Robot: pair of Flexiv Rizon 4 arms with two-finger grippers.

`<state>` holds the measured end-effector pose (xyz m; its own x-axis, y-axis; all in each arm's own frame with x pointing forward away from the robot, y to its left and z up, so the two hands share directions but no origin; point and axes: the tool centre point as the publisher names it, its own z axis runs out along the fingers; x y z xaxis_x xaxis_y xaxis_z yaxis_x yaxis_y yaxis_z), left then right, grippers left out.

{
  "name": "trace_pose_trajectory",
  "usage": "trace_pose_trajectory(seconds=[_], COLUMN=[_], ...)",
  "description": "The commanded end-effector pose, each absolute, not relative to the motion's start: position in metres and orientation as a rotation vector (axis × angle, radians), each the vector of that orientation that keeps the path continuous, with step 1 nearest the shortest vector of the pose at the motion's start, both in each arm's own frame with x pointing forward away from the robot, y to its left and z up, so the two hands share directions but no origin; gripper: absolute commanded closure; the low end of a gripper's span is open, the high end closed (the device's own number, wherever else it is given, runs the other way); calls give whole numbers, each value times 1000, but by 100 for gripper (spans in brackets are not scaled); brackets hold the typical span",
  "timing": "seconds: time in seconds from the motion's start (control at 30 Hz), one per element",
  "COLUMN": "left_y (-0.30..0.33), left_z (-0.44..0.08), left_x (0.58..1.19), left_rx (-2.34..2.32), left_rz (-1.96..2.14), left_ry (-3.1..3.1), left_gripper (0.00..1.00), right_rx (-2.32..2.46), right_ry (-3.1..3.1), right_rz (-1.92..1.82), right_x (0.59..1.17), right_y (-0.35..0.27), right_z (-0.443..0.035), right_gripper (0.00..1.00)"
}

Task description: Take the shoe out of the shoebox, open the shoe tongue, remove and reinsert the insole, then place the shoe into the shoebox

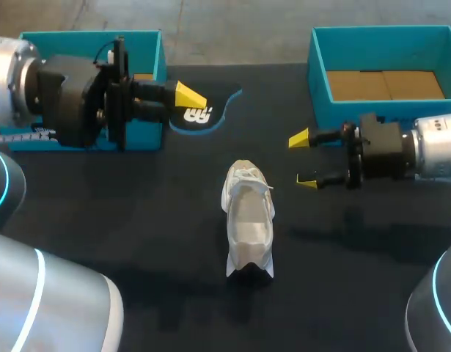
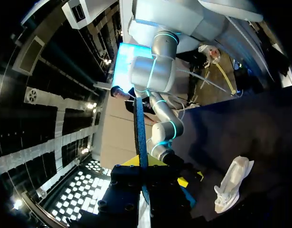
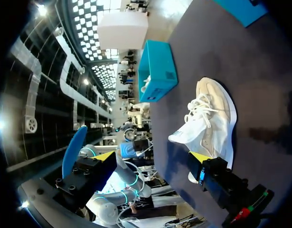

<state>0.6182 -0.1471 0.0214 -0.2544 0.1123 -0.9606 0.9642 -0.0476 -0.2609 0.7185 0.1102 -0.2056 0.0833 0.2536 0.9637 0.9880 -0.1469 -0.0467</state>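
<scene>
A white shoe (image 1: 248, 220) (image 3: 210, 118) lies on the black table with its tongue opened, toe toward the back edge; it also shows ahead of the right gripper and in the left wrist view (image 2: 233, 183). My left gripper (image 1: 188, 95) hovers beside the left teal shoebox (image 1: 148, 51), shut on the dark, blue-edged insole (image 1: 214, 106). The insole's blue edge (image 2: 141, 137) stands upright between the left gripper's (image 2: 143, 164) yellow tips. My right gripper (image 1: 304, 159) is open, just right of the shoe's toe end, with nothing between its fingers. In its own view the right gripper (image 3: 153, 159) spreads wide.
A second teal box (image 1: 320, 66) with a brown cardboard floor stands at the back right, behind the right arm. The left box (image 3: 157, 71) also shows beyond the shoe in the right wrist view. My arms' grey bases fill the front corners.
</scene>
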Motion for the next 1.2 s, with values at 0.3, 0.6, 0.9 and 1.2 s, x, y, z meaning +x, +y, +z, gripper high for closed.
trace_pose_trajectory(seconds=[0.3,0.6,0.9,1.2], left_y=[-148,-148,-150,-142], left_z=[-11,-11,-41,-75], left_x=[603,603,596,601], left_rx=[1188,1188,1240,1298], left_rz=[-1432,-1432,-1342,-1245], left_ry=[1397,1397,1258,1129], left_gripper=[100,100,100,100], right_rx=[-1540,-1540,-1540,-1540], right_ry=[-1279,-1279,-1279,-1279], right_rz=[-1128,-1128,-1128,-1128], right_x=[718,718,718,718], right_y=[111,111,111,111], right_z=[-206,-206,-206,-206], right_gripper=[0,0,0,0])
